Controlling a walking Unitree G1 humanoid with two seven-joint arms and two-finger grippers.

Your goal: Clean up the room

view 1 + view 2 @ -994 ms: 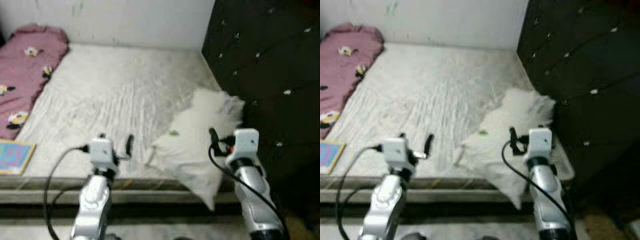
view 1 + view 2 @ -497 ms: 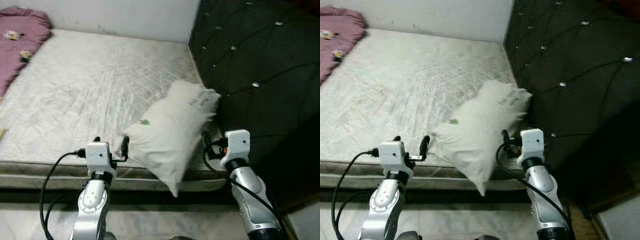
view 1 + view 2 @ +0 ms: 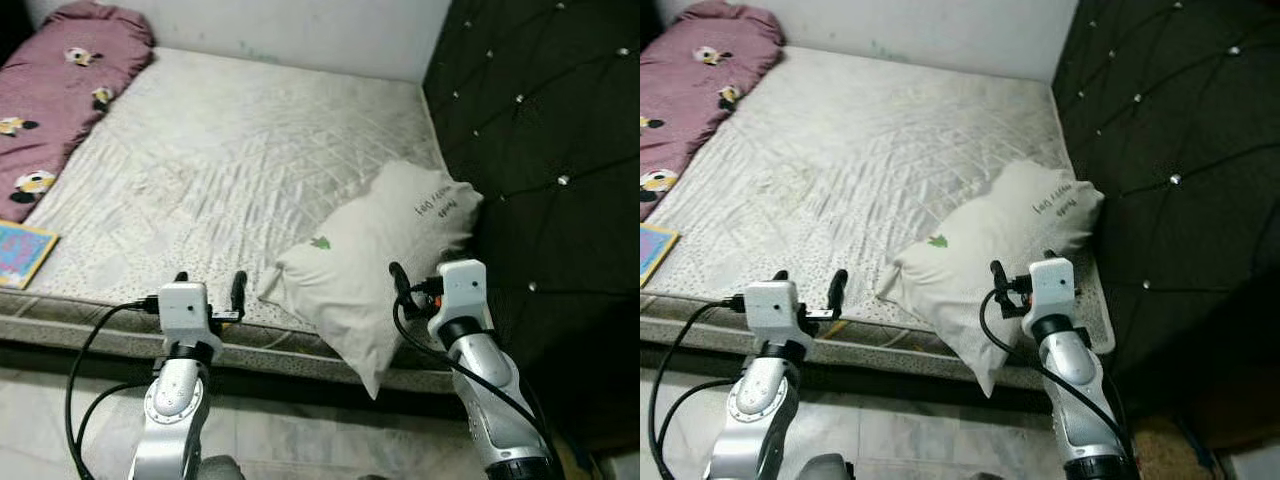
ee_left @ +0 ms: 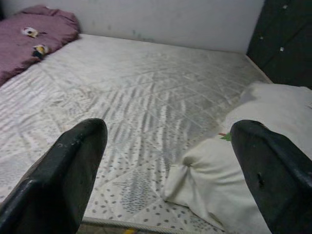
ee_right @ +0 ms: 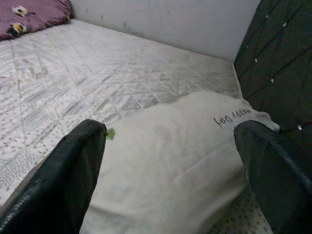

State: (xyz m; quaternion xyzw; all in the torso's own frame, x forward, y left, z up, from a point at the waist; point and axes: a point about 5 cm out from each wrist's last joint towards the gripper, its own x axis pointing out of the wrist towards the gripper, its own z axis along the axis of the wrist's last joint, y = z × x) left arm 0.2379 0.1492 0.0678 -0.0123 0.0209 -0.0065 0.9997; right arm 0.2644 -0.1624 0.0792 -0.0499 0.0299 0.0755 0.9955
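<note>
A white pillow (image 3: pixel 370 255) with a small green mark and black lettering lies near the right front corner of the bare mattress (image 3: pixel 230 150), one corner hanging over the front edge. My left gripper (image 3: pixel 209 285) is open over the mattress's front edge, just left of the pillow's (image 4: pixel 243 165) left corner. My right gripper (image 3: pixel 1022 272) is open in front of the pillow's (image 5: pixel 170 151) right half, its fingers spread far less than the pillow's width, with nothing held.
A pink flowered bolster (image 3: pixel 60 90) lies along the mattress's far left. A blue book (image 3: pixel 22 255) rests at the left front edge. A black tufted headboard (image 3: pixel 550 150) rises on the right. Pale tiled floor (image 3: pixel 300 440) runs below the bed.
The whole picture swung left and then back right as the camera moved. The pillow lies in the same spot and both grippers stay open in front of the bed.
</note>
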